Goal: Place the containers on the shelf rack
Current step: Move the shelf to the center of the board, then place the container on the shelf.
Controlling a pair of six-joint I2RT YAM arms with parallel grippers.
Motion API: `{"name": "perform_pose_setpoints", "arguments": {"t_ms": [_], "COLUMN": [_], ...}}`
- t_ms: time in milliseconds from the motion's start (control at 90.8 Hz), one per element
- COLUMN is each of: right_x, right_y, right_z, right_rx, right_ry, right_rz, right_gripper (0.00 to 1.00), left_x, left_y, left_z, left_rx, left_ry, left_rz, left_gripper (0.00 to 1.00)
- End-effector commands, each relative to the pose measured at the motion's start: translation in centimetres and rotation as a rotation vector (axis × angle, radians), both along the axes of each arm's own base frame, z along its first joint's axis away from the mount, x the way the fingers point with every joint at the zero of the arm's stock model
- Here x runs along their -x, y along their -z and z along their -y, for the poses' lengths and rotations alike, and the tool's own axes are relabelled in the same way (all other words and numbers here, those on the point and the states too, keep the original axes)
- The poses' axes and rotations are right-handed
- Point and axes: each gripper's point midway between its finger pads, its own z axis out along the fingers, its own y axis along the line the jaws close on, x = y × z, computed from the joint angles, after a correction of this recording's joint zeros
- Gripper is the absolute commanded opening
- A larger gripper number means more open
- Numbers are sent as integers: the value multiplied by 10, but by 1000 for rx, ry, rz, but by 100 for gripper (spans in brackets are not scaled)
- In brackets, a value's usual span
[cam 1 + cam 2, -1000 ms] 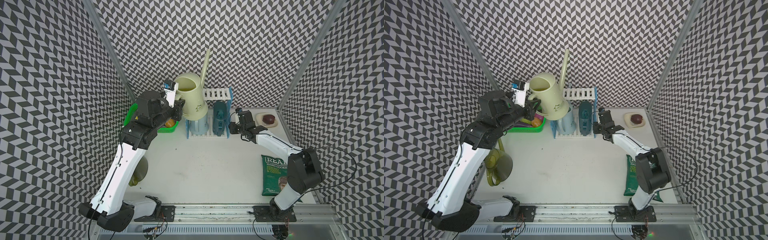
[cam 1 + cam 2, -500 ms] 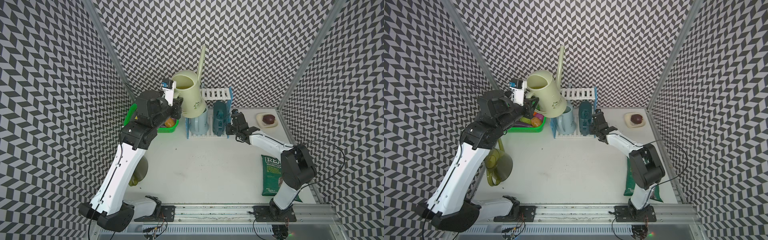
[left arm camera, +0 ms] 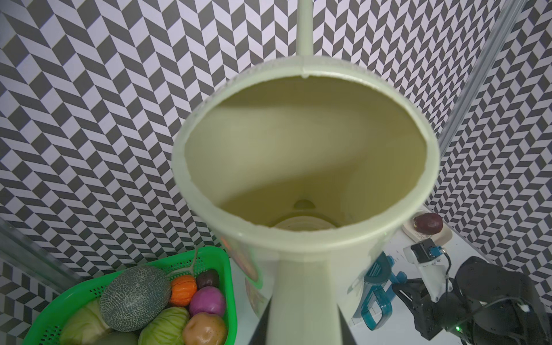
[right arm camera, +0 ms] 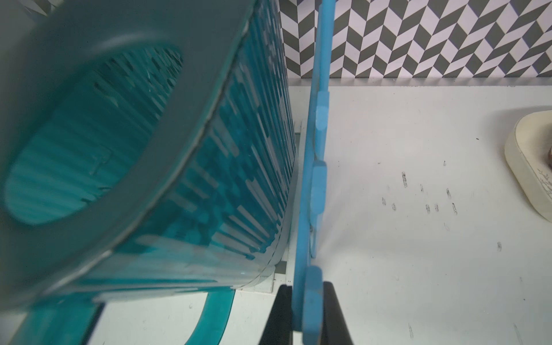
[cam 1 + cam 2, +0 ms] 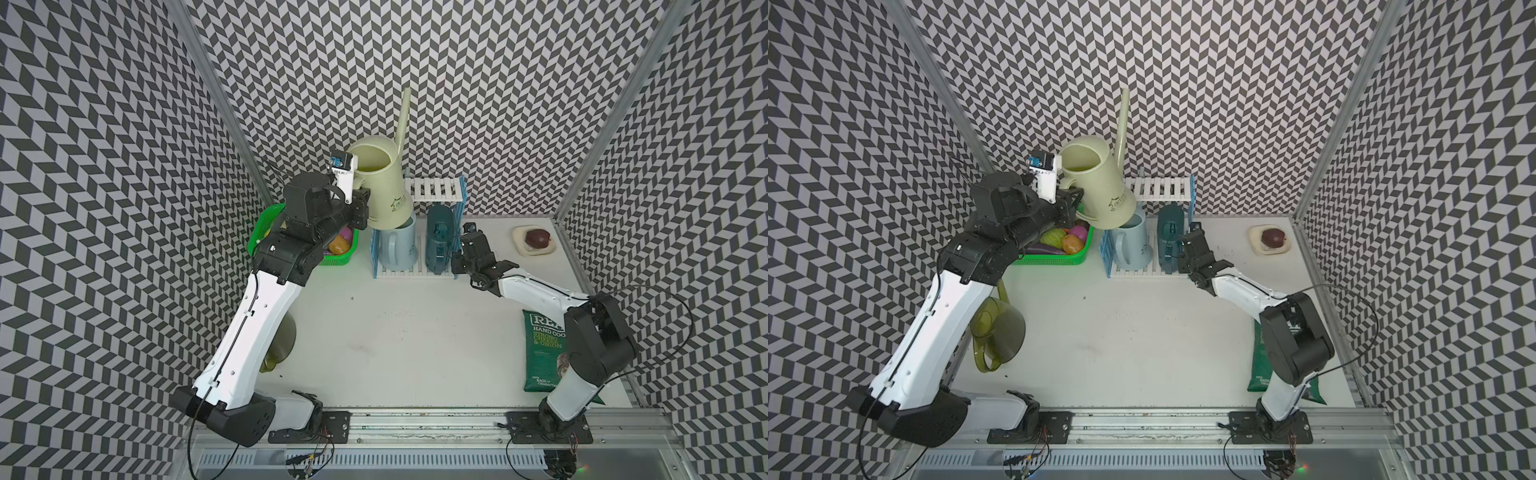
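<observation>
The right jaws are now clamping the front edge of the blue side panel of the shelf rack, having closed there within the last second. I judge this is to pull the rack toward me for loading. The left jaws are gripping the cream jug by its handle, holding it in the air above the light blue jug on the lower shelf. Its long axis is standing near upright, with the spout pointing up toward the back wall.
</observation>
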Motion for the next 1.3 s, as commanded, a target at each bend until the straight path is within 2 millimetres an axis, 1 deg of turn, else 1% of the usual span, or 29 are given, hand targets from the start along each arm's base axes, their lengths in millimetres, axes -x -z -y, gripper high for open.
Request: {"name": "perform_pose_setpoints", "arguments": {"t_ms": [0,198,297,397,573,672,749,925,969,1002,1013,1035,1113,1289], "right_x": [9,26,36,46,60,63,66,69,69,69,69,70,70,69], "right_y": [-30,-23,-21,-20,-19,-21,-22,-21,-20,-19,-19,-20,-18,-19], "right_z": [-9,-7,-4,-1,4,4,2,-3,-3,-4,-4,-4,-4,-4], "right_rx": [-91,-102,-106,-105,-114,-117,-117,-117,-116,-115,-115,-115,-113,-112], "right_ry": [-2,-6,-7,-5,1,1,-3,-4,-3,-3,-3,-3,-1,2], "right_rz": [73,63,61,58,60,65,63,54,53,50,51,51,47,47], "right_gripper": [0,0,0,0,0,0,0,0,0,0,0,0,0,0], "left_x": [6,-5,-13,-16,-20,-23,-26,-26,-24,-25,-23,-23,-21,-34], "left_y": [-51,-51,-48,-49,-43,-42,-39,-36,-34,-32,-32,-30,-27,-15], "left_z": [-3,2,6,9,19,21,25,36,39,37,40,39,44,45], "left_rx": [82,100,103,108,97,93,98,126,126,119,119,117,110,71], "left_ry": [-1,1,-1,5,13,-8,-27,-66,-87,-127,-122,-146,-159,-216], "left_rz": [133,122,106,100,85,74,53,24,21,23,24,25,24,16], "left_gripper": [9,9,9,8,8,8,4,0,0,0,0,0,1,1]}}
